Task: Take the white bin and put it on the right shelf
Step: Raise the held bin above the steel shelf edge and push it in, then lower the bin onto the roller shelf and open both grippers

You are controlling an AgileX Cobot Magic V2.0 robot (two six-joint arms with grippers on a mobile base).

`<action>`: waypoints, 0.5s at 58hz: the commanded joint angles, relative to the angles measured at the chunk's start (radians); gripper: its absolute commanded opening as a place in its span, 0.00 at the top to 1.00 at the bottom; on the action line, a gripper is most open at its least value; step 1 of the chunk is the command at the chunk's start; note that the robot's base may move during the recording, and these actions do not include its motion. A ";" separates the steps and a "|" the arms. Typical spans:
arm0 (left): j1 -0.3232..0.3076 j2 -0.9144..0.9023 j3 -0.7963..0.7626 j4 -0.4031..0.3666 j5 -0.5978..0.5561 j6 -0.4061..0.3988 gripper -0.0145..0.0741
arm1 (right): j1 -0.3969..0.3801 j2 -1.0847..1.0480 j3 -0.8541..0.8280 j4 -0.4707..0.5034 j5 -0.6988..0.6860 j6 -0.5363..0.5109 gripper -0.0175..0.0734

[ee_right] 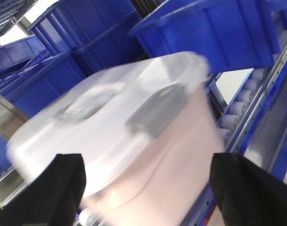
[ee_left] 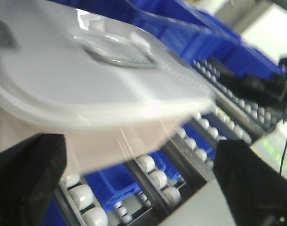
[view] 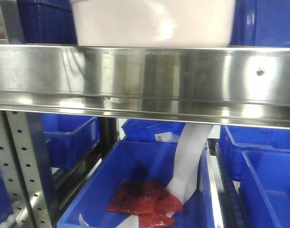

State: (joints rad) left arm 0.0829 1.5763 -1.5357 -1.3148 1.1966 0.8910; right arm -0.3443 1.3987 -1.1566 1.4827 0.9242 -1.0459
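Left tool [ee_left: 139, 160]: dark fingers spread wide at the bottom corners of the left wrist view, nothing clamped that I can see. Right tool [ee_right: 147, 162]: same, released, with the white bin [ee_right: 134, 122] framed between and beyond its fingers. Blur hides any contact. The bin's lid [ee_left: 87, 70] fills the upper left of the left wrist view, and a grey latch [ee_right: 155, 110] sits mid-frame in the right wrist view. White rollers [ee_left: 155, 179] run under and past the bin. In the front view the broad rail of the right shelf [view: 145, 76] crosses mid-frame; the bin shows top centre just behind it, on that level, with blue bins [view: 264, 21] on both sides. Below the rail, a perforated upright [view: 21, 166] stands at lower left. A lower blue bin [view: 111, 190] holds a red bag [view: 145, 199] and a white paper strip [view: 190, 156]. My read: placing step, near done, bin looks down on the shelf. Next move calls for confirming it sits fully on the rollers, then backing both tools straight out without dragging it or catching the rail. Writing: none readable. A small white label [view: 164, 137] sits on a far blue bin, too small to read.
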 commanded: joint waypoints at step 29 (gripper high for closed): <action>-0.004 -0.267 -0.106 0.226 0.115 -0.244 0.97 | -0.006 -0.400 -0.036 -0.189 0.089 0.135 0.73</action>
State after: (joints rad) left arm 0.0829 1.3587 -1.6130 -1.1067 1.2447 0.7369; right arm -0.3463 1.0559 -1.1566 1.3321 1.0486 -0.9650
